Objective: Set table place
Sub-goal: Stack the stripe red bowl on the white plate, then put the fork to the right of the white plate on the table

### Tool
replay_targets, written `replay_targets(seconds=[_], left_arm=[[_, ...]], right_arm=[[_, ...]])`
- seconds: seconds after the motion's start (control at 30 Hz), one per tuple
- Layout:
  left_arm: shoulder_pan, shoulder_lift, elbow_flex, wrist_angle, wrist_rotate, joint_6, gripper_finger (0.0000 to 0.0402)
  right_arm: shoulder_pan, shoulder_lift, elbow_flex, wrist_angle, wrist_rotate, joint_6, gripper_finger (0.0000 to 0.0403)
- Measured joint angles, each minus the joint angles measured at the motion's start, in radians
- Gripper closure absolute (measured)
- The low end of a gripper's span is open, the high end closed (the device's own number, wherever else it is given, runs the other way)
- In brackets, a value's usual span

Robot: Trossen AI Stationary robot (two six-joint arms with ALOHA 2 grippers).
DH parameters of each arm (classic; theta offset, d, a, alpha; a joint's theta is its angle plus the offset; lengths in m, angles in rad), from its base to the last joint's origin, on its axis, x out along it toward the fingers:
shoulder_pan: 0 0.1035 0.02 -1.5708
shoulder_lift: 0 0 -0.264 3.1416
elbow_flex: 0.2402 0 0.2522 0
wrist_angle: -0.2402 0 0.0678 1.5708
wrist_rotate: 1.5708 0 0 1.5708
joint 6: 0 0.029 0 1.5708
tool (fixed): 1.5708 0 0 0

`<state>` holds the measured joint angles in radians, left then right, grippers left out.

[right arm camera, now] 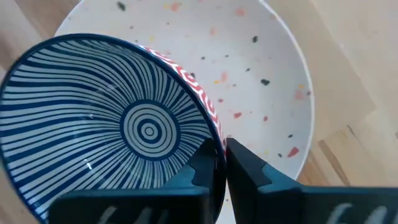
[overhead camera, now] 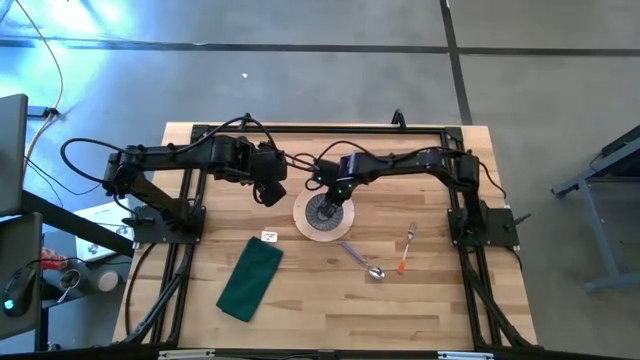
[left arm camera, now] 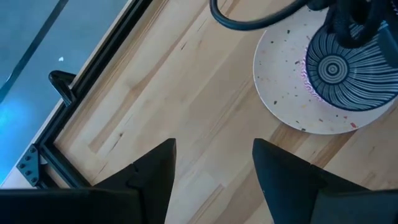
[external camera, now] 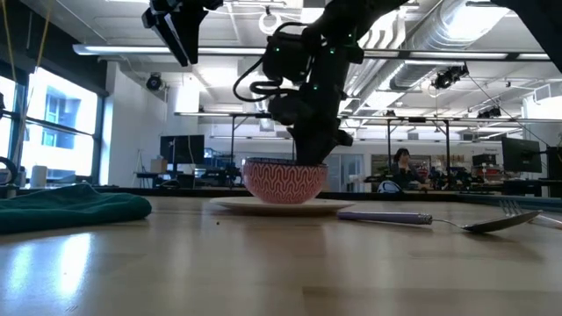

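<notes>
The blue-striped bowl [overhead camera: 322, 209], red-patterned outside [external camera: 284, 181], stands upright on the cream speckled plate [overhead camera: 325, 232] at the table's middle. My right gripper [right arm camera: 222, 165] is above the bowl's far rim and shut on it. My left gripper [left arm camera: 214, 165] is open and empty, raised above the table to the left of the plate [left arm camera: 280, 81]. The lilac-handled spoon [overhead camera: 362, 260] and the orange-handled fork [overhead camera: 405, 250] lie flat to the plate's near right. The green napkin [overhead camera: 250, 279] lies flat at the near left. My right gripper pinches the bowl's rim [right arm camera: 214, 134] at the bowl's far side, one finger [right arm camera: 202, 168] inside the bowl and one [right arm camera: 249, 171] outside. The fingers come from above, pointing down. The bowl is upright, its base on the plate [external camera: 263, 206].
A small white tag [overhead camera: 269, 236] lies between the napkin and the plate. The black frame [overhead camera: 320, 127] runs along the table's edges. Bare wood shows at the near middle and right. People and desks show in the room behind.
</notes>
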<state>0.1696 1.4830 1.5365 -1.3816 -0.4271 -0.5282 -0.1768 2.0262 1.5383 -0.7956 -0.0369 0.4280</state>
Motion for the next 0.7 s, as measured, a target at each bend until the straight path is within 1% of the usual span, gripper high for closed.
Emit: replay_targets(seconds=[0.23, 0.43, 0.5, 0.57, 0.63, 0.7], left_arm=[[0.0, 0.0, 0.0, 0.0, 0.0, 0.0, 0.0197], [0.0, 0.0, 0.0, 0.0, 0.0, 0.0, 0.0197], [0.0, 0.0, 0.0, 0.0, 0.0, 0.001, 0.0197], [0.0, 0.0, 0.0, 0.001, 0.0, 0.008, 0.0197], [0.0, 0.0, 0.0, 0.009, 0.0, 0.027, 0.0197], [0.0, 0.0, 0.0, 0.028, -0.001, 0.055, 0.0197]], right_arm=[[-0.009, 0.0, 0.0, 0.0, 0.019, -0.009, 0.034], [-0.026, -0.012, 0.002, -0.008, 0.021, -0.01, 0.0319], [-0.027, -0.024, 0.025, -0.061, 0.035, -0.007, 0.0315], [-0.025, -0.049, 0.059, -0.145, 0.079, -0.006, 0.0313], [-0.011, -0.085, 0.09, -0.239, 0.139, 0.033, 0.0313], [0.014, -0.131, 0.103, -0.334, 0.191, 0.105, 0.0313]])
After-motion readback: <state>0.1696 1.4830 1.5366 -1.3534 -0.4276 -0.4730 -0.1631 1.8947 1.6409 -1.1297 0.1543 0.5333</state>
